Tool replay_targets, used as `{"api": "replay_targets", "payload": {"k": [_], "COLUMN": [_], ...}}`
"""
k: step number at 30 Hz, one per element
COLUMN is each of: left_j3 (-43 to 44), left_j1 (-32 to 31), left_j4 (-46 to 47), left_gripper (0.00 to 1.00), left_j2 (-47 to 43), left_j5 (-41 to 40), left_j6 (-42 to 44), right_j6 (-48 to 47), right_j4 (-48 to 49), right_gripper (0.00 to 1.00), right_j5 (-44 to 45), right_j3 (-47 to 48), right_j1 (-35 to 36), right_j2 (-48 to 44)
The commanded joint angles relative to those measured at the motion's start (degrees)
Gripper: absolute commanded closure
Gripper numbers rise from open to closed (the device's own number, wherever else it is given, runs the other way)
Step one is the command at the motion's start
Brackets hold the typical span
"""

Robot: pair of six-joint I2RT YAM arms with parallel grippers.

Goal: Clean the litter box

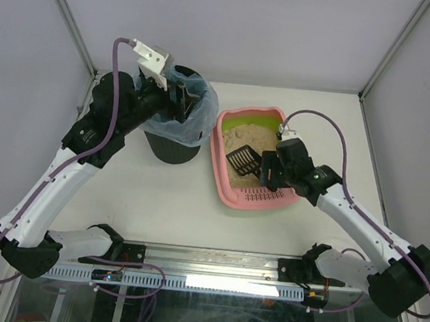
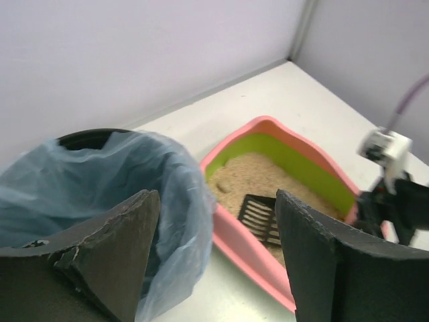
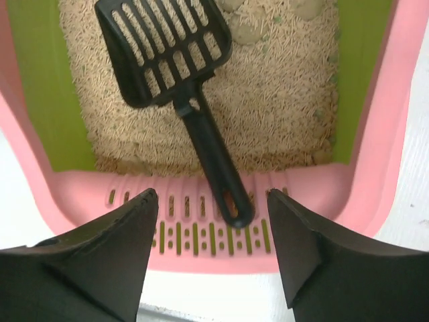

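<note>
The pink litter box (image 1: 220, 152) with its lime-green inner rim holds tan litter and sits right of centre. A small black slotted scoop (image 1: 243, 161) lies in it, head on the litter and handle end resting on the slotted ledge (image 3: 194, 225). My right gripper (image 3: 213, 194) hovers open over that ledge. The scoop handle (image 3: 214, 157) lies between the jaws with a gap on each side. My left gripper (image 2: 218, 198) stands open and empty at the right rim of the black bin (image 1: 174, 130), by its blue bag (image 2: 100, 174). Pale clumps (image 3: 244, 30) show in the far litter.
The bin stands just left of the litter box (image 2: 248, 241), with a narrow strip of white table between them. Grey enclosure walls and metal frame posts (image 1: 393, 49) close in the back and sides. The arm bases sit along the near rail (image 1: 204, 270).
</note>
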Motion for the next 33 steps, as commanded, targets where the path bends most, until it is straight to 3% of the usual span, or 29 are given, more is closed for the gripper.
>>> {"api": "replay_targets", "payload": {"k": [1,8,20,24,33], "left_j3": [-3.9,-3.7,5.0,3.8,0.0], "left_j1": [0.1,0.1,0.2,0.1,-1.6], "left_j4": [8.7,12.9,15.4,15.4,15.5], "left_gripper": [0.29,0.32,0.34,0.35,0.36], "left_j2": [1.3,5.7,18.2,19.9,21.2], "left_j5": [11.5,16.3,20.5,21.4,24.3], "left_j6": [-3.6,-5.8,-7.7,-7.8,-7.5], "right_j6": [-5.4,-7.4,-4.3,-2.9,-2.8], "right_j4": [5.6,9.6,11.5,12.0,14.4], "right_gripper": [0.32,0.34,0.45,0.52,0.79], "right_j5": [-5.6,-15.4,-13.4,-13.6,-14.0], "right_j3": [4.0,2.7,-0.4,-1.6,-2.0], "right_j1": [-4.2,-7.8,-8.8,-8.9,-9.1], "right_j2": [4.7,10.4,15.5,15.2,8.1]}}
